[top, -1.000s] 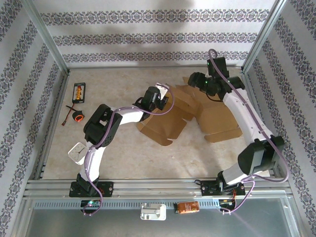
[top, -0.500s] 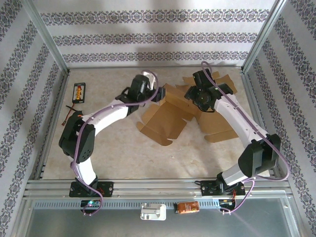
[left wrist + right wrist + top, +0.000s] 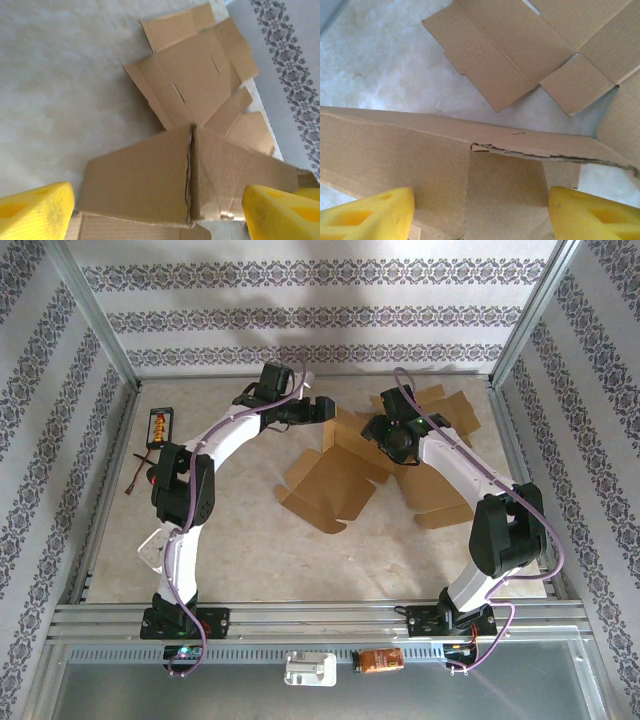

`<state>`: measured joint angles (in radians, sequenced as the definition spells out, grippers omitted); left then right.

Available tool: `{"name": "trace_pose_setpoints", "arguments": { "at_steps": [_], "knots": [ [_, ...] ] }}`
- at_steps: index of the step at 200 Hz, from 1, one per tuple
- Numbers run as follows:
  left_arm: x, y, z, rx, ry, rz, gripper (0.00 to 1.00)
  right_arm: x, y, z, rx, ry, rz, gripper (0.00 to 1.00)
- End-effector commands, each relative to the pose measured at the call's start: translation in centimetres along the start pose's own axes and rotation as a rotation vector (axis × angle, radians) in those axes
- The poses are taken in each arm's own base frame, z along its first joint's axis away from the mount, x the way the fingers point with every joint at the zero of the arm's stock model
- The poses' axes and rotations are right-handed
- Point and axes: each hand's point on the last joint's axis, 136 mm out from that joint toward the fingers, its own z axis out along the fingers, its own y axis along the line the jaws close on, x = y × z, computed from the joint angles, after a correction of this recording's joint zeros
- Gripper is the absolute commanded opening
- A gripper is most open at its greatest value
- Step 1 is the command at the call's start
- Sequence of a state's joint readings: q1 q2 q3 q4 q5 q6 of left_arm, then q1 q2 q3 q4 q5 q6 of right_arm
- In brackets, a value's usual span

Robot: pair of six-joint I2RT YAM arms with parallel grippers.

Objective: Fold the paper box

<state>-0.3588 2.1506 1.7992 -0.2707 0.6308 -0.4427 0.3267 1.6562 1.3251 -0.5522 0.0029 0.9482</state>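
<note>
Surveying a beige mottled tabletop (image 3: pixel 240 550), fenced by a metal frame (image 3: pixel 100 440) and patterned walls (image 3: pixel 300 315). Finding the brown die-cut cardboard box blank (image 3: pixel 335 480) on the far middle of that surface, mostly unfolded and flat, with flaps fanned toward the back right corner and one section near its centre standing up as a tent-like ridge with a seam down the middle.

Noting the white left arm (image 3: pixel 215 445) arched from the near left to the far centre, and the white right arm (image 3: pixel 470 475) reaching from the near right to the same spot.

Seeing the left gripper (image 3: pixel 157 200) at the ridge from the left, with yellow fingers (image 3: pixel 35 210) spread wide, the upright cardboard spanning the gap, no pinch evident. Seeing the right gripper (image 3: pixel 481 197) opposite, likewise spread, with a creased, slightly torn fold edge across the gap; contact with the pads undetermined.

Logging small items well apart from the blank:
- a white rectangular block (image 3: pixel 155 548) beside the left arm
- a black rectangular device with orange markings (image 3: pixel 160 426) at the far left
- a small red-and-black round part with wires (image 3: pixel 157 477) just nearer than that device
</note>
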Motion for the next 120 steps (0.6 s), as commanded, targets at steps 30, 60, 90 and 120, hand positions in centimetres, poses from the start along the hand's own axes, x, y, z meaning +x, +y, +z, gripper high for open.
{"name": "trace_pose_setpoints", "arguments": {
  "at_steps": [30,60,90,120],
  "knots": [
    [-0.2,-2.3,1.1,0.13,0.011,0.0,0.79,0.0,1.4,1.6,-0.108,0.011,-0.017,0.6],
    [0.0,-2.2,1.0,0.13,-0.001,0.0,0.7,0.0,2.4,2.1,-0.148,0.018,-0.083,0.56],
    [0.2,-2.4,-0.7,0.108,-0.058,0.025,0.67,0.0,4.3,2.3,-0.215,0.03,-0.188,0.54],
    [1.0,-2.0,-3.0,0.04,-0.147,0.013,0.67,-0.6,6.5,2.8,-0.269,0.041,-0.285,0.52]
  ]
}}
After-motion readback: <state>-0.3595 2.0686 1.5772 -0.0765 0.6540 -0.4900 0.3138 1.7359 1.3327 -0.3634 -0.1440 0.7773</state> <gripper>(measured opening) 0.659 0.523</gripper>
